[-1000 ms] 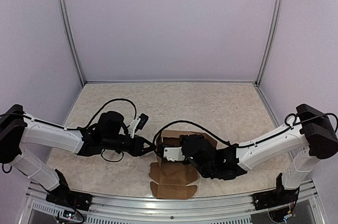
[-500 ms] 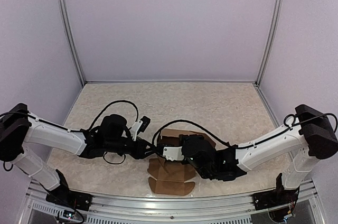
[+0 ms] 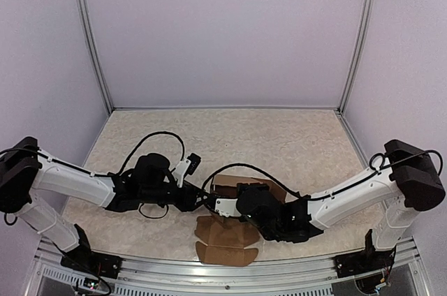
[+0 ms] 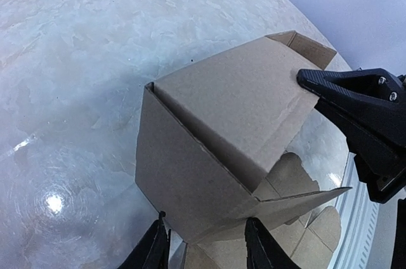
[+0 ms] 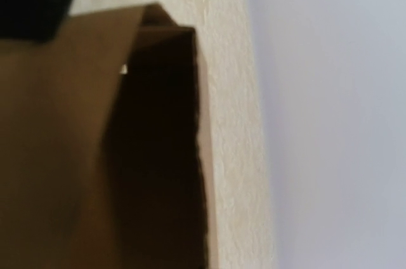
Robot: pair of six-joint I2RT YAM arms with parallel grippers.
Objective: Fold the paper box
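The paper box (image 3: 230,186) is brown cardboard, partly folded, with flat flaps (image 3: 225,234) spread toward the near edge. In the left wrist view a raised wall (image 4: 190,167) and a sloping top panel (image 4: 241,98) are separated by an open gap. My left gripper (image 3: 201,202) stands open at the box's left side. Its fingertips (image 4: 155,250) straddle the wall's lower edge without pressing it. My right gripper (image 3: 222,204) is shut, and its black tip (image 4: 307,82) rests at the top panel's far edge. Whether it pinches the panel is unclear. Cardboard (image 5: 70,142) fills the left half of the right wrist view; that gripper's own fingers are hidden there.
The table (image 3: 279,135) is pale and mottled, enclosed by lilac walls with metal posts (image 3: 91,38). A metal rail (image 3: 230,275) runs along the near edge just below the flaps. Black cables (image 3: 157,135) loop off both arms.
My left gripper has opened. The right arm and the box have shifted slightly left and nearer.
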